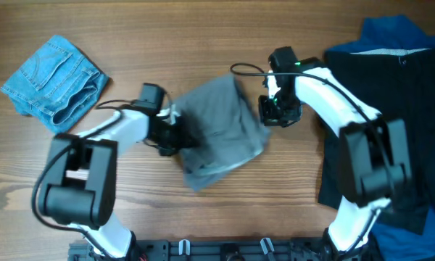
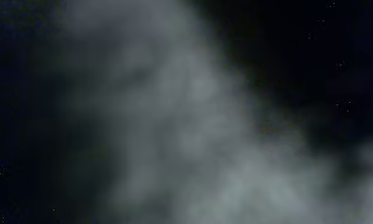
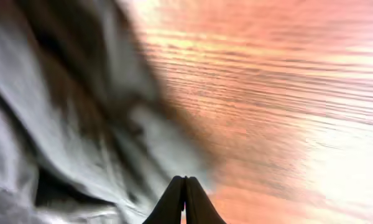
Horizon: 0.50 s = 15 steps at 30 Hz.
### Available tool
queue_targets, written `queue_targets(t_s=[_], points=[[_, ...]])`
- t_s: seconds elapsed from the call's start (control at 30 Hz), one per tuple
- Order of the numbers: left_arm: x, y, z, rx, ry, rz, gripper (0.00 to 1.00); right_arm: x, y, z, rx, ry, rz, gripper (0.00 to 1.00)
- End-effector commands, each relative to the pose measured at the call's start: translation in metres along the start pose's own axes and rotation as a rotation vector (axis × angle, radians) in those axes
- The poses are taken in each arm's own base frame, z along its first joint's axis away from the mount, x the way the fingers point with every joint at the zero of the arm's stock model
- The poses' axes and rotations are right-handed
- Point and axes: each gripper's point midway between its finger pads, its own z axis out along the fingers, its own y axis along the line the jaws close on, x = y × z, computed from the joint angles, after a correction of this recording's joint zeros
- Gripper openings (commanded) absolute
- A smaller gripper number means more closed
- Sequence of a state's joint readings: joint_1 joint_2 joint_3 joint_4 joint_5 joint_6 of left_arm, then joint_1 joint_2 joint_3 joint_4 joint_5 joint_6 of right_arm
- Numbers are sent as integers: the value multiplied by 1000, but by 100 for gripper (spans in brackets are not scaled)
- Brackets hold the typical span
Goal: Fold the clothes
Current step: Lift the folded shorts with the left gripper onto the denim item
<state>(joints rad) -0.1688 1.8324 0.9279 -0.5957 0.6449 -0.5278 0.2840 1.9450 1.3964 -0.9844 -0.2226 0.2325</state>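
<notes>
The right hand [image 3: 185, 198] has its fingertips pressed together, and its own camera shows no cloth between them. The grey shorts [image 3: 62, 124] lie just left of the tips, with bare tabletop [image 3: 286, 93] to the right. From overhead it sits at the shorts' right edge, and the left hand [image 1: 172, 135] is at the opposite, left edge. The shorts lie mid-tabletop as a bunched, skewed heap, neither flat nor cleanly folded.

Risks, as I judge them: if the right hand is gripping nothing, a lift or pull from that side will leave the cloth behind and the fold will go lopsided. If the left hand drags alone, the whole heap may slide across the wood rather than fold over itself. Several layers could also be pinched at once, so a pull would carry more cloth than intended and rumple it further.

Hard to read: the left wrist view is only dark, blurred grey fabric with no fingers visible, so I cannot tell whether the left hand is apart or clamped on the shorts. The right wrist view is smeared too. Waistband, button and pocket cannot be made out. The denim shorts [image 1: 54, 83] sit folded well apart at far left. The black piece [image 1: 391, 94] and blue piece [image 1: 391, 29] run off the right edge
</notes>
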Motion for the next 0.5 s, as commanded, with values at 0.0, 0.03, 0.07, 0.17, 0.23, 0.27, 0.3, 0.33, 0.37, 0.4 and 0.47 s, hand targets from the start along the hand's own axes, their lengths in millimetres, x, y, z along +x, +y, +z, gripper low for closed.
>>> queue_targets(t_s=[0.0,0.03,0.07,0.17,0.23,0.27,0.3,0.33,0.37,0.4,0.47], points=[[-36,-27,-82,37,-173,100,4,-17,10,-57,-9,-196,-61,4],[-50,-45,-119,71,-260,140,4,-21,14,-70,-20,-245,-70,5],[-59,-57,-143,95,-328,174,4,-23,16,-77,-26,-270,-75,5],[-98,-84,-228,138,-569,310,4,-23,17,-81,-28,-279,-77,5],[-115,-90,-260,137,-682,401,4,-23,17,-81,-27,-278,-77,5],[-124,-90,-275,135,-740,433,4,-23,17,-81,-27,-278,-77,5],[-131,-89,-286,136,-787,448,4,-23,17,-81,-27,-278,-78,5],[-143,-82,-302,128,-848,460,4,-22,17,-81,-27,-277,-78,5],[-155,-72,-316,121,-903,455,4,-22,17,-80,-27,-274,-76,5],[-168,-61,-327,116,-945,443,4,-21,16,-80,-26,-270,-76,5],[-188,-40,-336,107,-985,413,4,-20,16,-80,-25,-266,-75,5]])
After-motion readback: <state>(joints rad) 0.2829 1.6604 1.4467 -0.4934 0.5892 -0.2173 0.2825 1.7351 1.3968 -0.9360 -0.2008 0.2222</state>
